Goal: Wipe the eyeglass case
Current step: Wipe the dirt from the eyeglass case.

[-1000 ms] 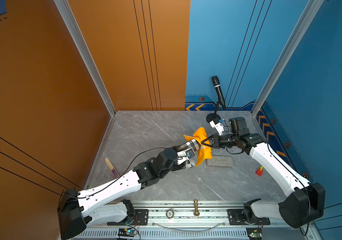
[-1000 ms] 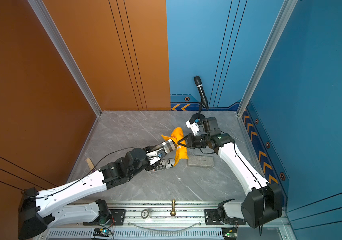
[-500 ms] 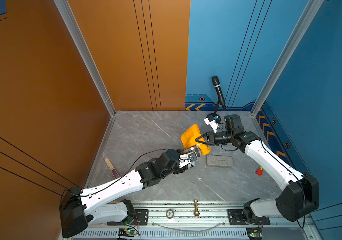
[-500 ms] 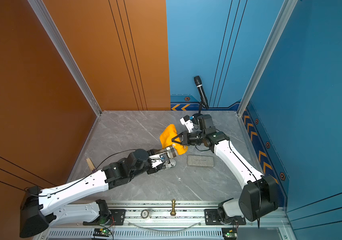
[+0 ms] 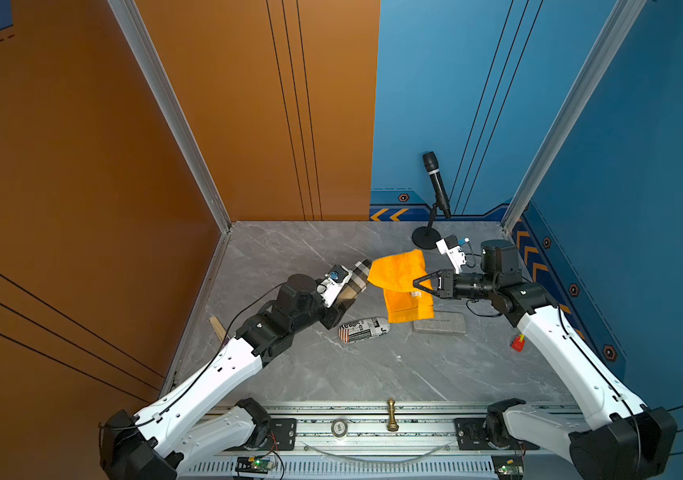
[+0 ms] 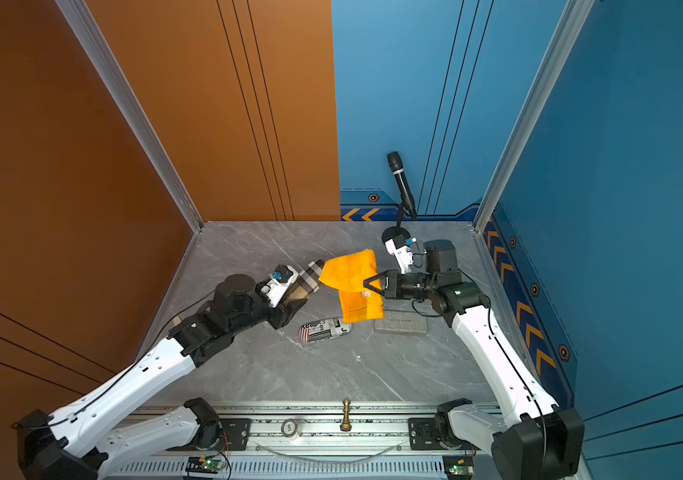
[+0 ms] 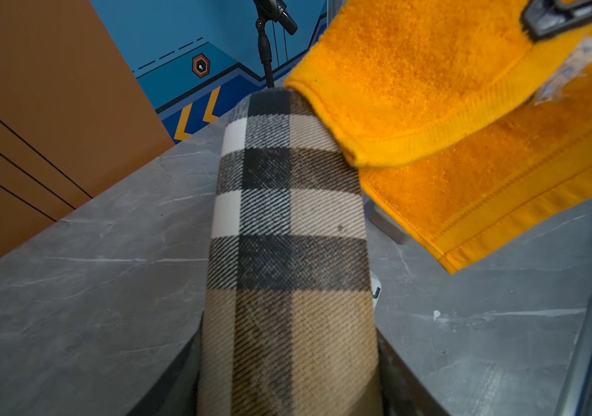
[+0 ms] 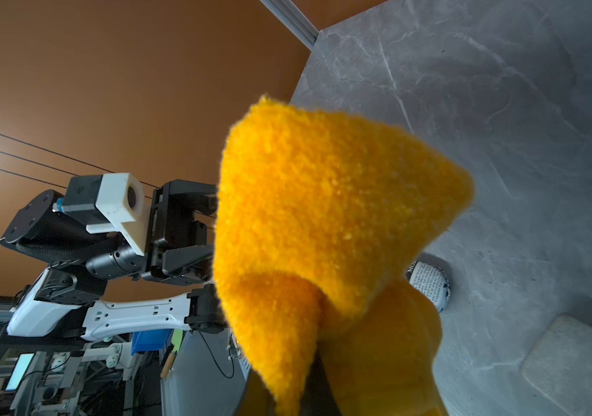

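One plaid eyeglass case (image 7: pixel 287 234), one orange cloth (image 5: pixel 398 272), perhaps one newsprint case (image 5: pixel 364 329).

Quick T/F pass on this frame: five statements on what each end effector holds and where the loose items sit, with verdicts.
1. The left end effector holds the beige-and-black plaid eyeglass case clear of the grey marble-look table. True.
2. The right end effector is open and empty. False: it is shut on the orange terry cloth.
3. The orange terry cloth overlaps the far tip of the plaid case. True.
4. The newspaper-print oval case is lifted too. False: it lies on the table, with no end effector on it.
5. A brass-coloured chess piece stands upright on the front rail. True.
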